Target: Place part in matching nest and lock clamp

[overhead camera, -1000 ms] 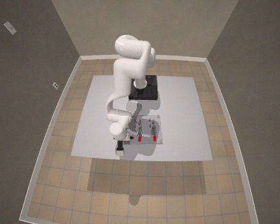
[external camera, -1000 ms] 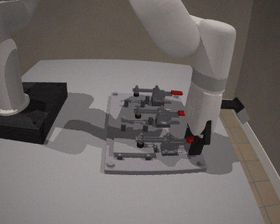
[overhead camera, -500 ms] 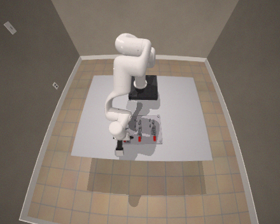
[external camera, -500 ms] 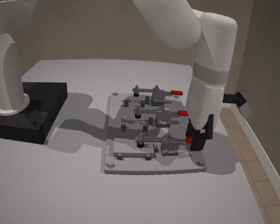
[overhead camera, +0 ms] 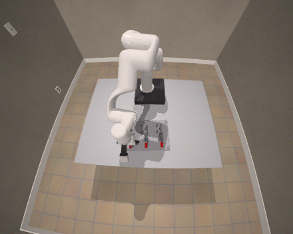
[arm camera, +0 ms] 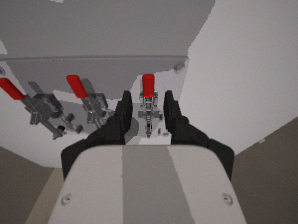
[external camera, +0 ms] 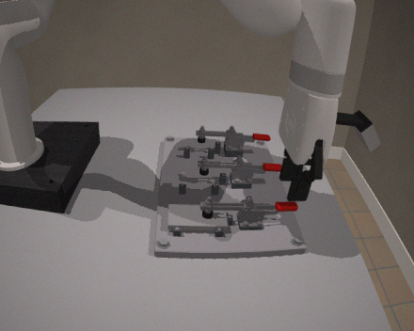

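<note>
The pale flat part (external camera: 189, 218) lies in the nearest nest in the exterior view, on its low supports. That nest's clamp (external camera: 250, 216) (arm camera: 149, 102) has its bar out over the part, with the black tip at the part's top. The bar looks about level. Its red handle (external camera: 286, 206) (arm camera: 148, 85) (overhead camera: 130, 146) lies down, pointing away from the part. Exact seating and the handle's stop are too small to tell. My gripper (external camera: 299, 188) (arm camera: 148, 99) is open and empty, above the handle; in the wrist view its fingers stand either side of the clamp's line, apart from it.
Two more clamps, with red handles (external camera: 272, 166) (external camera: 261, 137) (arm camera: 77, 86) (arm camera: 11, 88), stand on the same base plate (external camera: 231, 250) with their bars down over nests that show no part. The robot's black base (external camera: 34, 193) stands behind the fixture.
</note>
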Tool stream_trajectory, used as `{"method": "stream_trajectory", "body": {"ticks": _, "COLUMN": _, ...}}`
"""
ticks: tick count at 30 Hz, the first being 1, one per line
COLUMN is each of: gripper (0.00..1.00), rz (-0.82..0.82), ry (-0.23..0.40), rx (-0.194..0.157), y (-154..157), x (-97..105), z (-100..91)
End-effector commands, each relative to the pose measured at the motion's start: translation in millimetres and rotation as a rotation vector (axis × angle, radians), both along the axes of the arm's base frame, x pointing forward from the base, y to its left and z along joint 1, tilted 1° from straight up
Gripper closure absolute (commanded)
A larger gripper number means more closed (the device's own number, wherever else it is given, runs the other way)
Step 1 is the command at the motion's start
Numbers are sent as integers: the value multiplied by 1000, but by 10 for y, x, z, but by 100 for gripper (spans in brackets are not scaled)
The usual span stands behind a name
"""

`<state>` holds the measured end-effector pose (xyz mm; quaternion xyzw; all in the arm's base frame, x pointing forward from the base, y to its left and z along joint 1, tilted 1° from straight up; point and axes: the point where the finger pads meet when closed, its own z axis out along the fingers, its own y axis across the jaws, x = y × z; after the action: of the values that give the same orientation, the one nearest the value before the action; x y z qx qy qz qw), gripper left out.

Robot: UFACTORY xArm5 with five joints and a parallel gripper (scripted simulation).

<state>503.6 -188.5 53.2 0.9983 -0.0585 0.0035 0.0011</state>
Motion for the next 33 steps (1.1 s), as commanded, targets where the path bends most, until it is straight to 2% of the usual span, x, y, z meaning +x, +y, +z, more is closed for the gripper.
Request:
{"method": "stream_trajectory", "body": {"ticks": 1, "gripper": 53, "rz": 0, "ry": -3, "rx": -1, "y": -3, "x": 9, "z": 35}}
{"method": "stream_trajectory", "body": {"ticks": 15, "gripper": 53, "rz": 0, "ry": -3, "rx": -1, "y": -3, "x": 9, "z": 37}}
{"method": "stream_trajectory", "body": {"ticks": 16, "gripper": 100, "rz": 0, "ry": -3, "rx": -1, "y": -3, "x": 9, "z": 37}}
{"method": "stream_trajectory", "body": {"ticks": 33, "gripper": 100, "rz": 0, "ry": -3, "rx": -1, "y": -3, "x": 9, "z": 37}}
